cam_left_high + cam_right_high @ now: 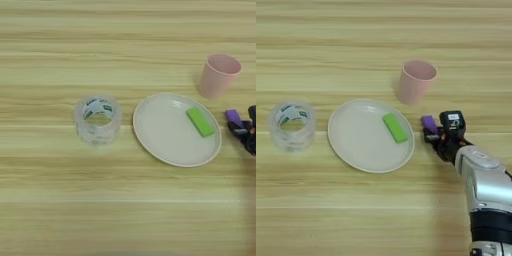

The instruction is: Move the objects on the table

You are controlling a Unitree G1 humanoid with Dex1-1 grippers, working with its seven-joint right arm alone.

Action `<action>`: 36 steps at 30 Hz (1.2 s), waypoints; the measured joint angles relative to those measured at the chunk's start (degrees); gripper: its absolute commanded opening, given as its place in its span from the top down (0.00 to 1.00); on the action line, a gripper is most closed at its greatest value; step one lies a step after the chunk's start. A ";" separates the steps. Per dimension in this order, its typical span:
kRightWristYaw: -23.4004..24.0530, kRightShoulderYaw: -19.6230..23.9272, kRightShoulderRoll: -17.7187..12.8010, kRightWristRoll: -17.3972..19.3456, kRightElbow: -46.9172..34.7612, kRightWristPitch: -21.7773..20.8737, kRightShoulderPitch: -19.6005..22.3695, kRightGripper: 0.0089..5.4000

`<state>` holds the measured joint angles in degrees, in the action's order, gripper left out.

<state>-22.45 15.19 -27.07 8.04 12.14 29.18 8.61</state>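
A light green block (395, 128) lies flat on the right part of a white plate (356, 145). Just off the plate's right rim is a purple block (429, 121), with my right gripper (432, 132) shut on its near end, black fingers (437, 140) on either side. The silver forearm (483, 185) comes in from the bottom right. In the left eye view the green block (201, 121), the purple block (233, 117) and the gripper (241, 129) sit near the right edge. Whether the purple block touches the table (381, 215) is unclear.
A pink cup (415, 81) stands upright behind the plate's right side, close to the gripper. A clear tape roll (291, 125) stands left of the plate. Bare wood stretches along the front and the back of the table.
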 measured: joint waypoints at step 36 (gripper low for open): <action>4.03 -0.30 1.37 -0.40 -12.42 -0.98 -2.56 0.16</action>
<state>-18.43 14.89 -25.70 7.65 -0.29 28.20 6.04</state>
